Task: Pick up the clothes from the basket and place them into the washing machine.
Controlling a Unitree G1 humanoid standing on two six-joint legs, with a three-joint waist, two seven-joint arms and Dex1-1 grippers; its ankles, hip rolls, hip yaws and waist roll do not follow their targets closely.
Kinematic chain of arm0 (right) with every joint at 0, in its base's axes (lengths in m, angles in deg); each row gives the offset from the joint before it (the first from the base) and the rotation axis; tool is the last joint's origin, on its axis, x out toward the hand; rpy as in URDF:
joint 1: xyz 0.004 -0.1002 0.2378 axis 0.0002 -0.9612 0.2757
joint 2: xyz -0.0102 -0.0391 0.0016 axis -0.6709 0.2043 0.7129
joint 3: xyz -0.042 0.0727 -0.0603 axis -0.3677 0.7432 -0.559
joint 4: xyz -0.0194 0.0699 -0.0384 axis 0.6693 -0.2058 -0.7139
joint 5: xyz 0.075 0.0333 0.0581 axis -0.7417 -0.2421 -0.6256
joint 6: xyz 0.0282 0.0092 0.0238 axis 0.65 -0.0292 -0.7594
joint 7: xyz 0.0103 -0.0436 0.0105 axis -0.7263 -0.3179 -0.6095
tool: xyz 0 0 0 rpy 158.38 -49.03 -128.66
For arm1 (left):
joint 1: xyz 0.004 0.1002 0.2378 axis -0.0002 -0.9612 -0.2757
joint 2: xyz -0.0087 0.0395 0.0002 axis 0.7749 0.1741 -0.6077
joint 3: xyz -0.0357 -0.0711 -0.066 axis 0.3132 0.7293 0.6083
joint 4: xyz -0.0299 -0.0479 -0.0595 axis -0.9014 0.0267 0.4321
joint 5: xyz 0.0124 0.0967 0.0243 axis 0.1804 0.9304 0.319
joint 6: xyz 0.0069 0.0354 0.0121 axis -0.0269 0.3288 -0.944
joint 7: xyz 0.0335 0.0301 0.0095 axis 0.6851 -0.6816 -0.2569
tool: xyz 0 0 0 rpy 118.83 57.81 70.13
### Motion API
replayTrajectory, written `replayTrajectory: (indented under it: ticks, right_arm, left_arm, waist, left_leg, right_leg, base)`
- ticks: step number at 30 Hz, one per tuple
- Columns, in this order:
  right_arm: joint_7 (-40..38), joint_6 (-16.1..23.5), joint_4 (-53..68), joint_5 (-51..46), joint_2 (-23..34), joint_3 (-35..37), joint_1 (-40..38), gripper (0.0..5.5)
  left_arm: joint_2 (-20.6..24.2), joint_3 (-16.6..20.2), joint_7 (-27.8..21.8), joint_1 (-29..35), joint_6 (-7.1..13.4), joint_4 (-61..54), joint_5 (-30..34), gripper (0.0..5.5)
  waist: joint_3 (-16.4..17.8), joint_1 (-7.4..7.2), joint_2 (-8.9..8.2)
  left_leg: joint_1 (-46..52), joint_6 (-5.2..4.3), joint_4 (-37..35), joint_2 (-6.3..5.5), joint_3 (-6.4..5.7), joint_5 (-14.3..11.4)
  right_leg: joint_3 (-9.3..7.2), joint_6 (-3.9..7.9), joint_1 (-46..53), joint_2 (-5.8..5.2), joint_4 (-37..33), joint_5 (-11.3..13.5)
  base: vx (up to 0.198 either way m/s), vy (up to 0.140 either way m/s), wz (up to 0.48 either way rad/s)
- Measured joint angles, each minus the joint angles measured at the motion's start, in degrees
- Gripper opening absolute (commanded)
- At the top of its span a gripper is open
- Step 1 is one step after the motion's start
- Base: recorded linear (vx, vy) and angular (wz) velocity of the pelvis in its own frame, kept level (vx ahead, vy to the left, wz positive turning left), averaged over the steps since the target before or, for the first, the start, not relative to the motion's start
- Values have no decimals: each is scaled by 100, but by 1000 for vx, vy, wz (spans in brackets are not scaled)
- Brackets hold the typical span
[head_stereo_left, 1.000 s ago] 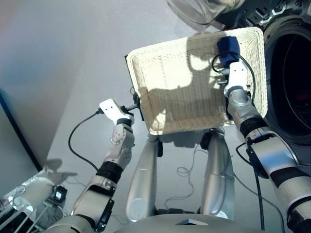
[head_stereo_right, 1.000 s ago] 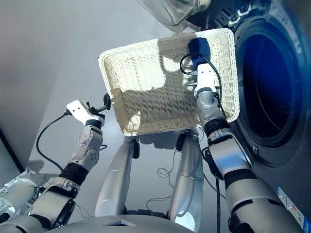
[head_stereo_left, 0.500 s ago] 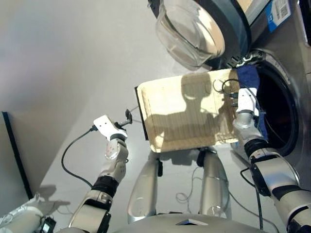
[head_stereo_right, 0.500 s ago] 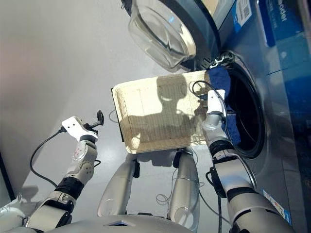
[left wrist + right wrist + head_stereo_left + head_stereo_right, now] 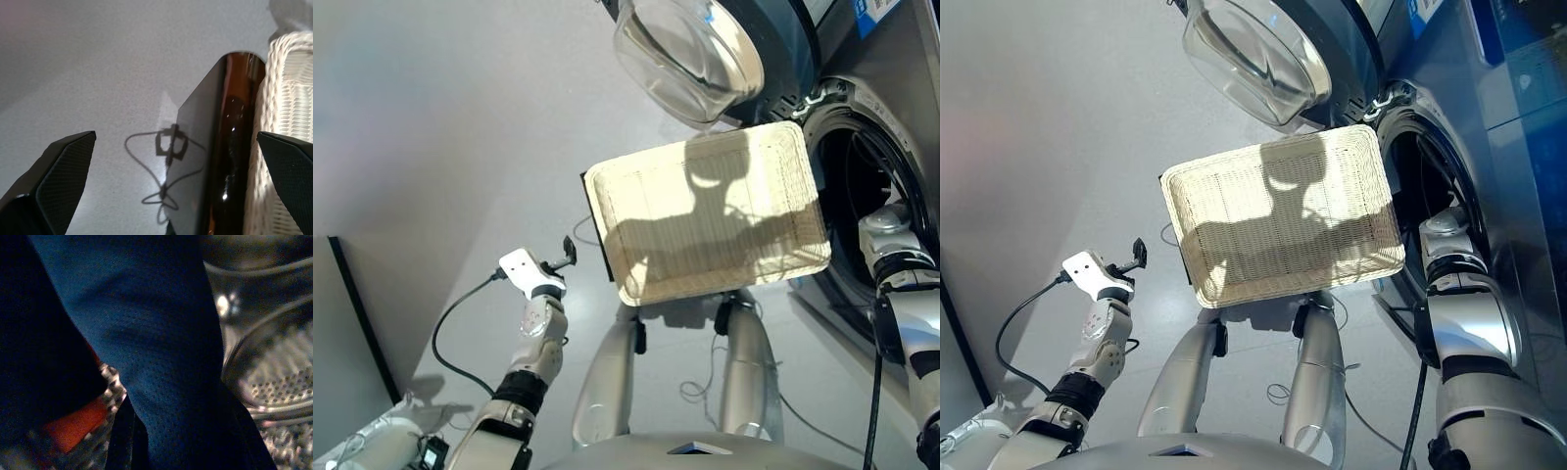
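The cream-white basket [image 5: 705, 211] stands in front of me with nothing in it but my shadow. To its right the washing machine [image 5: 1518, 147] shows its dark porthole [image 5: 862, 186]. My right arm [image 5: 891, 235] reaches through that opening, so the gripper itself is hidden from the head views. In the right wrist view the navy blue garment [image 5: 151, 342] hangs close over the gripper, shut in it, above the perforated drum [image 5: 279, 389]. Beside it lie a black fold [image 5: 34, 362] and a strip of coral red [image 5: 73, 423]. My left gripper [image 5: 567, 252] hovers open and bare left of the basket.
The round glass door [image 5: 690, 49] stands swung open above the basket's far edge. A dark glossy panel [image 5: 215, 147] runs along the basket's left rim [image 5: 288, 98]. A black cable [image 5: 450, 323] loops from my left wrist back to my left forearm.
My right arm has carried the navy blue garment from the basket's far right corner into the porthole. The basket is now bare. The camera has tilted; the left arm has barely moved.
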Motion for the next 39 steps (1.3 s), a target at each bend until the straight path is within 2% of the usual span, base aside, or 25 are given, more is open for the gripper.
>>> replayTrajectory:
  ticks: [5, 6, 7, 12, 15, 19, 23, 26, 28, 31, 34, 35, 37, 39]
  right_arm:
    - [-380, -256, 609, 266, 182, 3, 376, 0]
    - [-459, -267, 709, 352, 230, 6, 424, 153]
    - [-524, -307, 785, 452, 264, 7, 457, 550]
    - [-482, -342, 1271, 432, 241, 0, 442, 550]
    - [-165, 1, 1742, 345, 167, -11, 245, 550]
    - [488, 442, 1429, -187, -37, -262, 108, 550]
    - [1112, 670, 1295, -573, -575, -450, -192, 550]
    - [1441, 676, 1203, -569, -1046, -708, -426, 550]
    - [1628, 686, 1213, -570, -1342, -751, -702, 550]
    - [1827, 771, 1210, -574, -1624, -825, -1171, 550]
    - [2055, 807, 1231, -578, -1859, -856, -1481, 550]
    - [2107, 821, 1229, -598, -1921, -853, -1572, 550]
    - [2271, 930, 1269, -809, -2004, -814, -1899, 550]
    - [2383, 937, 1275, -960, -2125, -801, -2168, 550]
  left_arm:
    - [-16, 0, 142, 459, 4, -223, 2, 550]
    - [-24, 0, 173, 530, 4, -231, 2, 550]
    - [-26, 1, 213, 552, 4, -231, 1, 550]
    - [-105, 40, 310, 646, 7, -224, -6, 550]
    - [-110, 69, 307, 699, 9, -225, -4, 550]
    - [-91, 72, 276, 681, 13, -175, -4, 550]
    - [-43, 168, 152, 555, 15, 115, -3, 550]
    - [-47, 300, 26, 510, 13, 658, 21, 550]
    - [-56, 344, -33, 502, 0, 1129, 70, 550]
    - [-60, 377, -89, 421, -11, 1580, 275, 550]
    - [-63, 476, -156, 339, -27, 1820, 423, 550]
    - [-63, 490, -169, 272, -26, 1835, 480, 550]
    - [-87, 502, -242, 189, -44, 1988, 649, 550]
    - [-88, 506, -267, 41, -52, 2104, 809, 550]
  waist:
    - [589, -136, -192]
    - [696, -161, -228]
    - [727, -178, -264]
    - [823, -281, -291]
    - [823, -312, -291]
    - [818, -335, -298]
    - [732, -389, -390]
    - [615, -353, -446]
    - [580, -329, -442]
    - [418, -226, -441]
    - [376, -208, -441]
    - [264, -189, -449]
    - [186, -105, -446]
    - [135, -84, -443]
  left_leg:
    - [-345, 1, 242, 9, 69, -20]
    - [-408, 5, 285, 15, 61, -33]
    - [-491, 7, 307, 18, 61, -34]
    - [-556, -11, 332, 25, 40, -35]
    - [-525, -12, 329, 37, 30, -34]
    - [-315, -12, 327, 43, -42, -34]
    - [-87, -1, 288, 69, -68, -56]
    - [83, -25, 221, 101, -86, -40]
    - [312, -45, 128, 125, -148, -28]
    - [554, -55, 37, 139, -237, -25]
    - [835, -47, -5, 108, -336, -32]
    - [841, -40, -12, 92, -354, -33]
    - [1110, -16, -131, 79, -352, -15]
    - [1406, 0, -207, 82, -371, -27]
  right_leg:
    - [97, -42, -285, 30, 13, 125]
    - [92, -50, -328, 33, 20, 134]
    - [93, -63, -406, 37, 22, 147]
    - [71, -105, -436, 42, 8, 186]
    - [55, -117, -400, 51, 8, 208]
    - [-16, -112, -121, 50, -36, 204]
    - [-82, -63, 168, 70, -151, 169]
    - [-125, -63, 386, 105, -268, 192]
    - [-208, -95, 657, 127, -387, 222]
    - [-327, -81, 954, 124, -472, 208]
    - [-422, -27, 1306, 85, -522, 168]
    - [-430, -6, 1327, 71, -532, 154]
    - [-440, 37, 1567, 61, -591, 128]
    - [-487, 72, 1886, 60, -690, 103]
  base:
    - [-25, -55, -33]
    - [0, 0, 0]
    - [0, 0, 0]
    - [0, 0, 0]
    - [0, 0, 0]
    - [0, 0, 0]
    - [0, 0, 0]
    - [38, 21, -15]
    - [0, 0, 0]
    - [-11, 70, 100]
    - [-6, 39, 96]
    - [48, 79, 91]
    - [59, 83, 20]
    - [63, 80, 16]
